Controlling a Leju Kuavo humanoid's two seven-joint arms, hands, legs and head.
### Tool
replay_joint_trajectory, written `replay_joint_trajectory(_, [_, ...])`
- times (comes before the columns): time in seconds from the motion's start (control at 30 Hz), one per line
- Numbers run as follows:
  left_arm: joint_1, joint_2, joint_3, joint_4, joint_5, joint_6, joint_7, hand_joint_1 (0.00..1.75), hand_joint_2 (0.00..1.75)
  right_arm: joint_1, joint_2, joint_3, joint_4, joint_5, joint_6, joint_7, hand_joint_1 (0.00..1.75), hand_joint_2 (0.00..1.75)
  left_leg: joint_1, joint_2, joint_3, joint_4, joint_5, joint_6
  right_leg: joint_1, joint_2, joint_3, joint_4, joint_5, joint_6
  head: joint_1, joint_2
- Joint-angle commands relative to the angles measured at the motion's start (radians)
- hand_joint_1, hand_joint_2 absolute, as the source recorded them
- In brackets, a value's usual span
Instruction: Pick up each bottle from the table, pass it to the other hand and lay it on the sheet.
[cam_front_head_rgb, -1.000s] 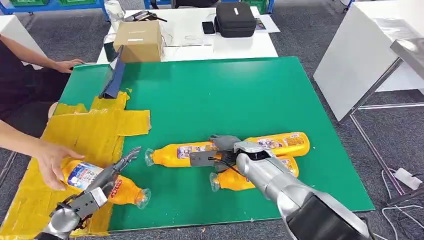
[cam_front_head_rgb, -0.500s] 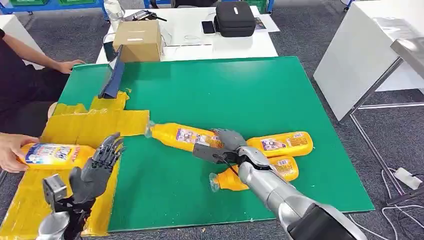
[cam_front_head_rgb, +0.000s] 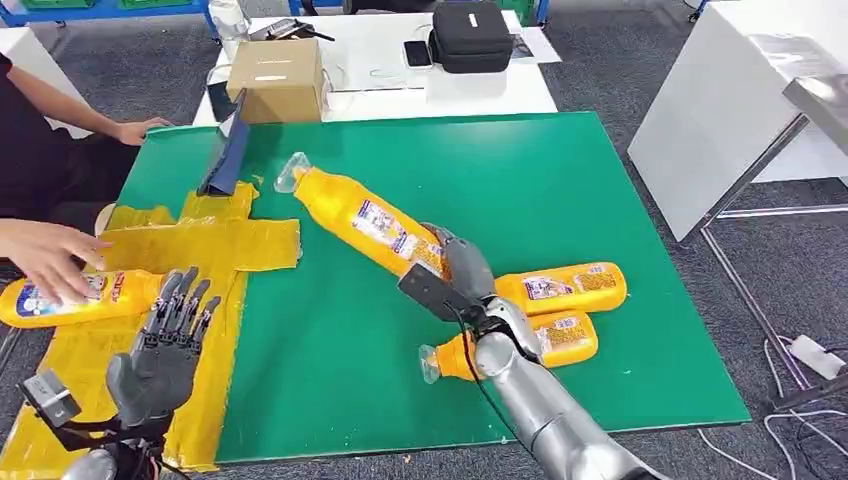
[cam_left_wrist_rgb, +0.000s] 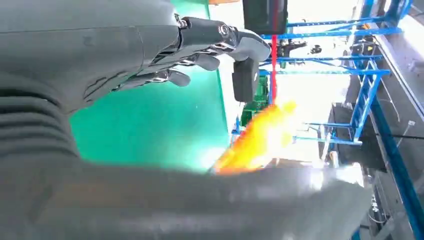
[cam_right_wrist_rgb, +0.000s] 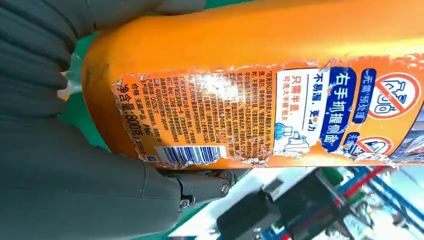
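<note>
My right hand grips the base of an orange bottle and holds it raised and tilted, its clear cap pointing toward the far left. The right wrist view has that bottle's label close up against the hand. Two more orange bottles lie on the green mat beside my right arm. My left hand stands raised over the yellow sheet with fingers spread, holding nothing. A fourth bottle lies on the sheet under a person's hand.
A person sits at the left table edge, arms reaching over the sheet. A dark tablet stand is at the mat's far left. A cardboard box and black case sit on the white table behind. Another white table stands on the right.
My right hand has lifted its bottle off the mat and swung its cap up toward the far left. My left hand has risen. The person slid the fourth bottle further left on the sheet.
</note>
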Motion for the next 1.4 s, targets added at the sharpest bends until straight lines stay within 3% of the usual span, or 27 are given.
replay_joint_trajectory(0.03, [-0.006, -0.032, 0.032, 0.005, 0.0, -0.003, 0.005, 0.0, 1.75, 0.003, -0.005, -0.047, -0.051, -0.002, 0.008, -0.001, 1.75, 1.75, 0.0, 0.0, 0.001, 0.0, 0.0, 0.0, 0.0, 0.003, 0.001, 0.0, 0.0, -0.001, 0.0, 0.0])
replay_joint_trajectory(0.17, [0.009, -0.032, 0.032, 0.011, 0.062, -0.04, 0.058, 0.0, 1.75, 0.06, 0.017, -0.074, -0.153, 0.008, 0.027, -0.038, 1.75, 1.75, 0.0, 0.0, 0.0, 0.0, 0.0, 0.0, 0.0, 0.002, 0.0, 0.0, 0.0, -0.001, 0.0, 0.0])
replay_joint_trajectory(0.4, [0.097, -0.067, 0.005, -0.069, 0.078, -0.088, 0.075, 0.0, 1.75, 0.16, 0.07, 0.116, -0.275, 0.053, 0.11, -0.044, 1.75, 1.75, 0.0, 0.003, 0.003, -0.001, -0.002, -0.001, 0.0, 0.006, 0.002, 0.0, -0.001, -0.002, 0.0, 0.0])
replay_joint_trajectory(0.57, [0.12, -0.076, -0.039, -0.112, 0.029, -0.064, 0.056, 0.0, 1.75, 0.175, 0.095, 0.241, -0.236, 0.069, 0.121, -0.04, 1.75, 1.75, 0.001, 0.002, 0.0, 0.0, -0.002, 0.0, 0.001, 0.005, -0.002, 0.0, -0.001, -0.002, 0.0, 0.0])
replay_joint_trajectory(1.13, [0.102, -0.066, -0.076, -0.092, 0.072, -0.071, 0.041, 0.0, 1.75, 0.184, 0.165, 0.377, -0.033, 0.078, 0.154, -0.05, 1.75, 1.75, 0.001, 0.0, 0.001, -0.002, -0.001, 0.0, 0.0, 0.004, 0.001, -0.002, -0.001, -0.002, 0.0, 0.0])
replay_joint_trajectory(1.4, [0.06, -0.079, -0.136, -0.095, 0.096, -0.044, 0.043, 0.0, 1.75, 0.148, 0.175, 0.534, 0.095, -0.054, 0.148, -0.061, 1.75, 1.75, 0.001, -0.002, 0.001, -0.002, -0.001, 0.0, 0.0, 0.002, 0.001, -0.002, -0.001, -0.002, 0.0, 0.0])
